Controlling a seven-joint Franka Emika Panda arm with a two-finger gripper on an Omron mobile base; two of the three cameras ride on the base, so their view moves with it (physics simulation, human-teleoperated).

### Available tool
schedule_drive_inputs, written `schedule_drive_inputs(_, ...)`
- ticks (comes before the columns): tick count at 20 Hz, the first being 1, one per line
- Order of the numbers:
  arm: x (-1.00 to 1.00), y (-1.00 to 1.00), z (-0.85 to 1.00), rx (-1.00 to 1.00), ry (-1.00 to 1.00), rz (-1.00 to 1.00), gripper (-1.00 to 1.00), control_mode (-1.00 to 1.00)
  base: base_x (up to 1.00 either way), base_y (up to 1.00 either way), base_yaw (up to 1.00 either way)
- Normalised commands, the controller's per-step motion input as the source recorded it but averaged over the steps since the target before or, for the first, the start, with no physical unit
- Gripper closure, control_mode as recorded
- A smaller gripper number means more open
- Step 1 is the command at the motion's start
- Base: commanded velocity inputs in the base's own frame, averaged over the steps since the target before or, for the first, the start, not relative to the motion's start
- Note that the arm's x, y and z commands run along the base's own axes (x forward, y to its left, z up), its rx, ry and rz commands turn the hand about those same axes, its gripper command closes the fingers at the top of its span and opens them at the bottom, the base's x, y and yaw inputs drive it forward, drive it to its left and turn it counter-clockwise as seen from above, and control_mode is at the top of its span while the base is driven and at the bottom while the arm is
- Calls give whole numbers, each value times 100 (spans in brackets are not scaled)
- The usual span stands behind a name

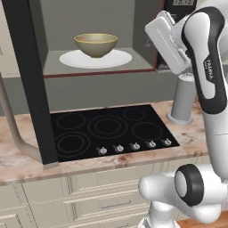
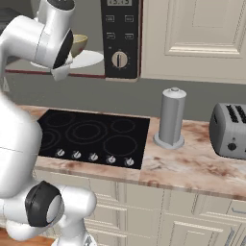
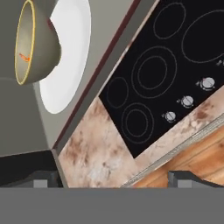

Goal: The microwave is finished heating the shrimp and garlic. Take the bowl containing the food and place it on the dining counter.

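Observation:
The microwave (image 1: 89, 18) stands open, its black door (image 1: 31, 89) swung out to the left. Inside, the olive-tan bowl (image 1: 95, 44) sits on a flat white plate (image 1: 95, 59). An orange shrimp (image 1: 81, 39) shows at the bowl's rim. The garlic is hidden in the bowl. In the hand view the bowl (image 3: 37, 43) appears rolled on its side at the upper left, with the shrimp (image 3: 24, 57) inside. My gripper (image 3: 114, 178) is open and holds nothing, well short of the bowl and to its right, above the cooktop's edge. The dining counter is out of view.
A black cooktop (image 1: 109, 129) with several knobs lies below the microwave in a marble counter (image 1: 196, 133). A grey cylinder (image 2: 171, 117) and a toaster (image 2: 229, 129) stand to the right. The microwave's control panel (image 2: 120, 29) is beside the opening.

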Motion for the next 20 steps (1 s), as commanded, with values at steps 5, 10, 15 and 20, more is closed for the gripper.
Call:
schedule_drive_inputs(5, 60, 6, -7, 0, 0, 0, -100, -100, 0, 0, 0)
schedule_drive_inputs(10, 66, 17, -3, 0, -1, -2, -100, -100, 0, 0, 0)
schedule_drive_inputs(15, 59, 17, -2, 0, 0, -2, -100, -100, 0, 0, 0)
schedule_drive_inputs(20, 58, 16, 0, 0, 0, -1, -100, -100, 0, 0, 0)
